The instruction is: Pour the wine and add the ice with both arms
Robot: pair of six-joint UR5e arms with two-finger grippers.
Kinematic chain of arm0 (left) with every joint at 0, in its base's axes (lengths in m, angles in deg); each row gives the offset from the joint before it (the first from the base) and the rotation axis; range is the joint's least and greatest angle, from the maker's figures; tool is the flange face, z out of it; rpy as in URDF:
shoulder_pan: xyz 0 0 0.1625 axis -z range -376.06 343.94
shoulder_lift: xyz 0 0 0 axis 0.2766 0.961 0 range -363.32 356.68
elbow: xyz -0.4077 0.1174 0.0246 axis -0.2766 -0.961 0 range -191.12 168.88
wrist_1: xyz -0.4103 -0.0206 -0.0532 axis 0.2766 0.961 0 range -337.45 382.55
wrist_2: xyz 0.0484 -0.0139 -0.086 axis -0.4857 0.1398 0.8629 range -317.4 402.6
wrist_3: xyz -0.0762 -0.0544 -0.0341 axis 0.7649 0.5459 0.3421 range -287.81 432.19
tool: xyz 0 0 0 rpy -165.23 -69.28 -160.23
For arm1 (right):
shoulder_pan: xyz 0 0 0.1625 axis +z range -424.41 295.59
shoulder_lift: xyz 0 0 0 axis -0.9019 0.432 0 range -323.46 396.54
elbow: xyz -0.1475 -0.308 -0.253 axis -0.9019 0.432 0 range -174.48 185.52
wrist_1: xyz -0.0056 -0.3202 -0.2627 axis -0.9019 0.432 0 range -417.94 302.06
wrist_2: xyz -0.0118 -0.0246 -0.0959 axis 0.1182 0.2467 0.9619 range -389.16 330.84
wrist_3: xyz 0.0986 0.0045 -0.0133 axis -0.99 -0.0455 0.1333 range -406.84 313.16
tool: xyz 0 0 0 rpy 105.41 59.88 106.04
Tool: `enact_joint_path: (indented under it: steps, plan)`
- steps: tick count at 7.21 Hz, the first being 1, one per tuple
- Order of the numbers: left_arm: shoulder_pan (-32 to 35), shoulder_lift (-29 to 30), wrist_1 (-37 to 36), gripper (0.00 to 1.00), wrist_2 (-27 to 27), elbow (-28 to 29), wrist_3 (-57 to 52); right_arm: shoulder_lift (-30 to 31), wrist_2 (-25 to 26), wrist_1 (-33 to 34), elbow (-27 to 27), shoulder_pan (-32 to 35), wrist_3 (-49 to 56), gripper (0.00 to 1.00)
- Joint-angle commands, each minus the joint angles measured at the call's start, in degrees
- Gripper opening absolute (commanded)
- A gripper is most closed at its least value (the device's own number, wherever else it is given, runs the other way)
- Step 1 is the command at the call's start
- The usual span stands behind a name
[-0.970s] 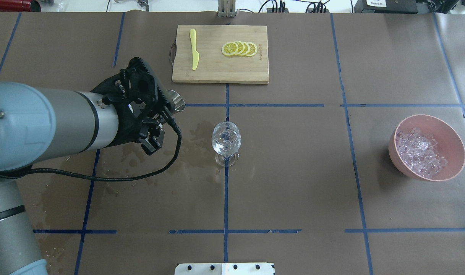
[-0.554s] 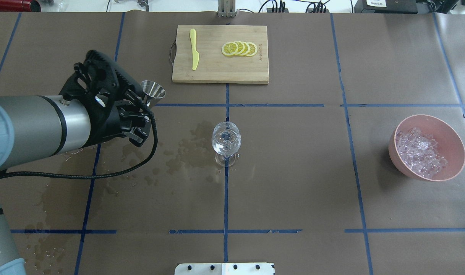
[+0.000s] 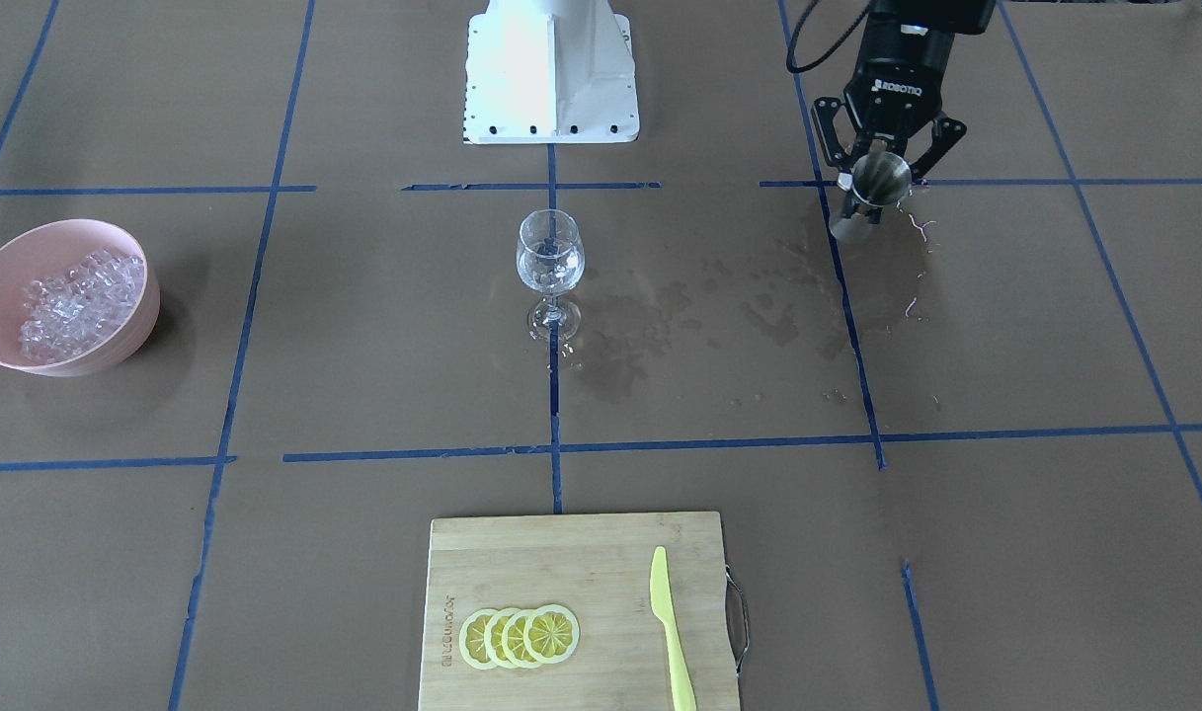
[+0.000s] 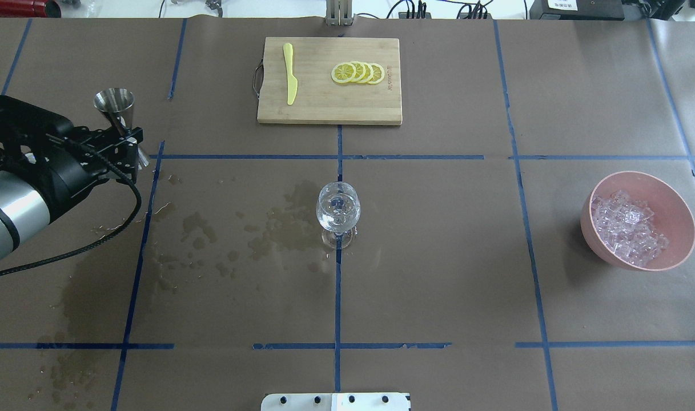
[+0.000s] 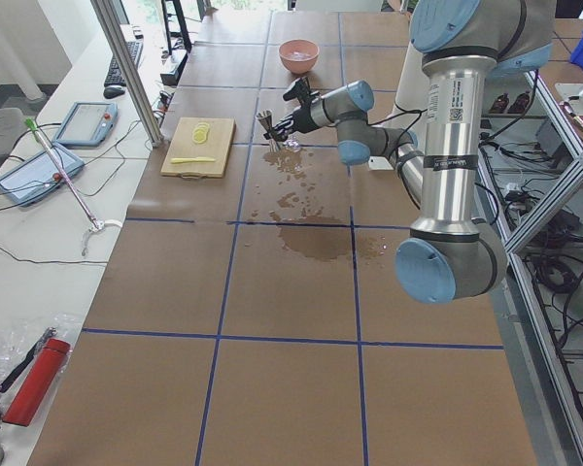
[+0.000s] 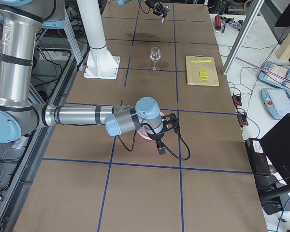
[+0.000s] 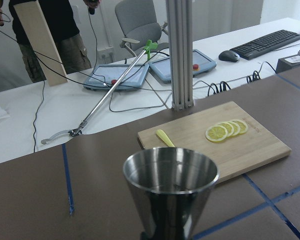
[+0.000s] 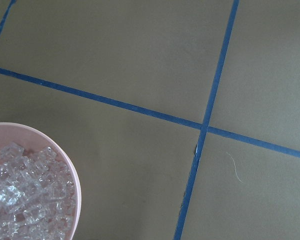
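My left gripper (image 4: 125, 141) is shut on the waist of a steel measuring cup (image 4: 114, 104), held upright at the table's left side, far from the wine glass. It also shows in the front view (image 3: 879, 184). In the left wrist view the cup (image 7: 170, 192) shows only bare steel inside. The stemmed wine glass (image 4: 337, 209) stands at the table's centre with a little nearly clear wine in it. The ice (image 4: 627, 227) is heaped in a pink bowl (image 4: 675, 242) at the right. My right gripper (image 6: 162, 131) hovers by that bowl; it is wide open.
A bamboo cutting board (image 4: 329, 105) with a yellow knife (image 4: 290, 74) and lemon slices (image 4: 358, 73) lies at the back centre. Wet stains (image 4: 267, 234) darken the paper left of the glass. The white pedestal (image 3: 551, 74) stands at the robot's edge.
My left arm has swung left and back, away from the wine glass, carrying the measuring cup and turning it from tilted to upright. The glass and bowl have not moved.
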Motion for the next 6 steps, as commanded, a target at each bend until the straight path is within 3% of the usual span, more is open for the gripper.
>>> enact_joint_path:
  steps: [1, 3, 6]
  plan:
    - [-1.59, -4.7, 23.43, 0.0, -8.35, 14.73, 1.27, 0.0, 0.02, 0.0, -0.18, 0.0, 0.0, 1.0]
    - [-5.62, -4.79, 30.7, 0.0, -14.78, 22.06, 3.62, 0.0, 0.02, 0.0, -0.27, 0.0, 0.0, 1.0]
    - [-12.3, -4.79, 33.35, 0.0, -20.95, 29.63, 8.28, 0.0, 0.02, 0.0, -0.27, 0.0, 0.0, 1.0]
